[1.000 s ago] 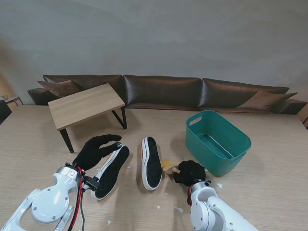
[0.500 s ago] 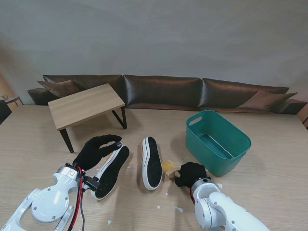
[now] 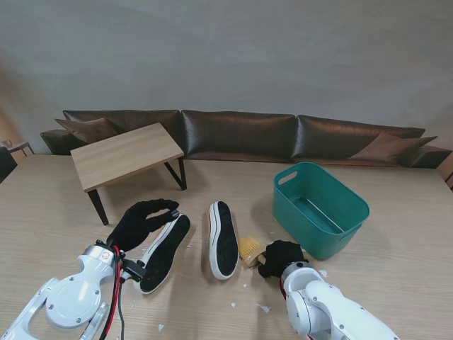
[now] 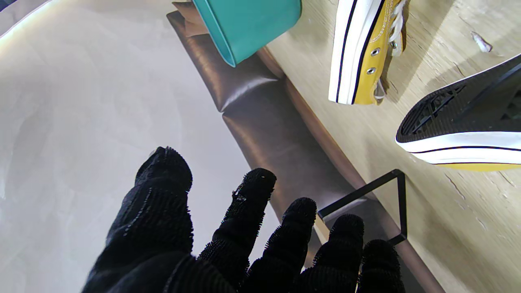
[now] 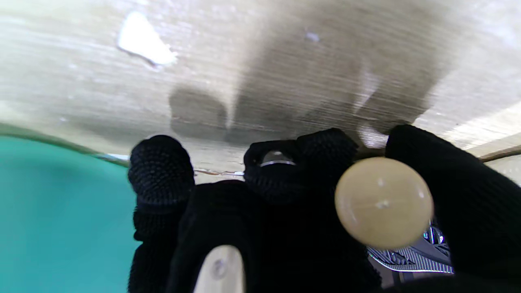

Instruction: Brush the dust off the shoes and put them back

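Right hand (image 3: 281,256) is gripping the brush (image 3: 250,248) — fingers (image 5: 321,154) clenched round its handle, bristles lying just right of the right shoe (image 3: 224,239). Left hand (image 3: 144,221) is hovering beside the left shoe (image 3: 165,253), fingers (image 4: 252,203) spread and released, holding nothing. Both shoes are lying upside down on the surface (image 3: 56,212), soles showing, near each other but apart. Farther out — green bin (image 3: 320,208) sitting to the right, small table (image 3: 126,155) to the left.
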`<state>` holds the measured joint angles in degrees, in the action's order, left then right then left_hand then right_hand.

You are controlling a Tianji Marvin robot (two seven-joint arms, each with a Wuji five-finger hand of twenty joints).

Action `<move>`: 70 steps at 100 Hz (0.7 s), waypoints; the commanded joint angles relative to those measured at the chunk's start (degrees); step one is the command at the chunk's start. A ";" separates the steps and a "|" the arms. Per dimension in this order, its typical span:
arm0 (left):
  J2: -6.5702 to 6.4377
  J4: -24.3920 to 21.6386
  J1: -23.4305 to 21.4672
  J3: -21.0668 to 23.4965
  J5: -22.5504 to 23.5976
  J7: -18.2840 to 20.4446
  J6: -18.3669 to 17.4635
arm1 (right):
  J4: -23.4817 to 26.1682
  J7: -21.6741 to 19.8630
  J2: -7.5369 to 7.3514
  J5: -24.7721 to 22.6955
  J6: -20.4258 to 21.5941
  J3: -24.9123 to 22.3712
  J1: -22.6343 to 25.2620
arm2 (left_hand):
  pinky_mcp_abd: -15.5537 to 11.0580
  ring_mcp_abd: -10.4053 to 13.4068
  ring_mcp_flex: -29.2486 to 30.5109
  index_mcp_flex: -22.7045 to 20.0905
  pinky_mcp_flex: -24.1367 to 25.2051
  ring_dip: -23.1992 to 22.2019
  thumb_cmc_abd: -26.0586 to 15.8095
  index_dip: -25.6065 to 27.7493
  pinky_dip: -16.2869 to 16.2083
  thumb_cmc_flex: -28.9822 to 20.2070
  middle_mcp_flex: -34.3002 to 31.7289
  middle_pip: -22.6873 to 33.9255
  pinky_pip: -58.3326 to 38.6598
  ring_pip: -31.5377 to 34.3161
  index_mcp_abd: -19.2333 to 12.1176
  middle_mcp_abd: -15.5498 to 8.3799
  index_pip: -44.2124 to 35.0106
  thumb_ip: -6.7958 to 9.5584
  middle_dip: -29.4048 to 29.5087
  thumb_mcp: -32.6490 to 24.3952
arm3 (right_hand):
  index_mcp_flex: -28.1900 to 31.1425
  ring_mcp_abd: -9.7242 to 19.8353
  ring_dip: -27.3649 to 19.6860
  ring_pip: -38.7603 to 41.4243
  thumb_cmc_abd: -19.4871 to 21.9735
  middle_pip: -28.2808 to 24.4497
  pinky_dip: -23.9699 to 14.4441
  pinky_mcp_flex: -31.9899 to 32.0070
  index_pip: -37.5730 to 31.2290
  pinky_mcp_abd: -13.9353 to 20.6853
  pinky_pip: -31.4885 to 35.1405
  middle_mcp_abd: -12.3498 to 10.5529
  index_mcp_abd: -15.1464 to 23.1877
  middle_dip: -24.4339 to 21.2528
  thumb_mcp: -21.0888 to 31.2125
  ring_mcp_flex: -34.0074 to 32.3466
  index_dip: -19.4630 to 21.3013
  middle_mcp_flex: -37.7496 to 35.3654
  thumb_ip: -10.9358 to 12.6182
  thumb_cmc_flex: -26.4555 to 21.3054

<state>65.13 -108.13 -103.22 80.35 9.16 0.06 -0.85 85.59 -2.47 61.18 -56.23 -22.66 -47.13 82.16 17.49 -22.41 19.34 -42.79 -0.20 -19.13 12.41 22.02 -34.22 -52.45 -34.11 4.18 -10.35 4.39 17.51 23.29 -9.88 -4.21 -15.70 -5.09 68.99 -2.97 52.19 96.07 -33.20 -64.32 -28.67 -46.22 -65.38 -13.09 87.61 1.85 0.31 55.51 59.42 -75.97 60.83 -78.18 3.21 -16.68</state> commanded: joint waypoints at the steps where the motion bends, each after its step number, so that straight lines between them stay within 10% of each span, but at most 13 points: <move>1: 0.19 -0.05 -0.19 0.10 -0.16 1.14 0.04 | -0.31 -1.50 -0.60 -1.83 1.27 0.27 0.22 | -1.80 -0.28 -3.28 -0.59 1.54 -0.22 -3.02 0.09 0.87 -0.95 -0.27 -0.17 1.73 -0.38 -0.10 0.25 0.05 2.29 -0.33 1.42 | 5.93 13.99 1.12 2.20 1.61 -5.32 0.98 -17.29 -5.80 0.89 3.53 -1.14 -5.55 0.42 3.77 0.24 0.93 -4.66 0.25 -0.70; 32: 0.06 0.18 -0.10 0.08 0.34 1.53 0.14 | -0.73 0.13 -1.04 -4.96 6.09 -0.57 0.63 | -1.78 -0.25 -3.27 -0.71 1.58 -0.22 -3.36 0.12 0.88 -1.22 -0.22 -0.17 1.73 -0.37 -0.02 0.29 0.03 2.35 -0.32 1.99 | 7.24 4.75 0.28 1.73 9.64 -1.33 1.12 -17.15 -2.36 -3.28 4.17 3.00 -3.99 -3.35 11.72 0.65 -2.29 -4.80 -5.25 0.14; 70: 0.05 0.40 -0.08 0.04 0.57 1.51 0.15 | -1.31 2.81 0.03 1.39 7.96 -2.15 1.69 | -1.76 -0.39 -3.20 -0.70 1.45 -0.25 -3.74 0.12 0.85 -1.58 -0.24 -0.17 1.64 -0.35 0.25 0.45 0.07 2.46 -0.32 2.69 | 8.20 1.95 2.14 5.39 11.28 -4.18 -1.81 -18.32 -4.92 -6.95 10.11 6.43 -7.42 -5.61 14.21 0.85 -6.57 -5.07 -6.42 -0.33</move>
<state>65.06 -107.74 -103.17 80.39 9.80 0.56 -0.85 84.26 0.79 60.48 -54.01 -14.30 -49.03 82.95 17.48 -22.43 19.34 -43.06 -0.19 -19.13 11.77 22.01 -33.67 -52.06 -34.11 4.18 -10.35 4.39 17.68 23.53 -9.88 -4.19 -15.70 -3.88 69.95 -6.34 53.33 97.62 -27.30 -65.04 -29.28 -46.20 -65.99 -17.91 92.70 4.46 -2.31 50.56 66.74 -75.97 55.72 -78.81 -2.67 -13.65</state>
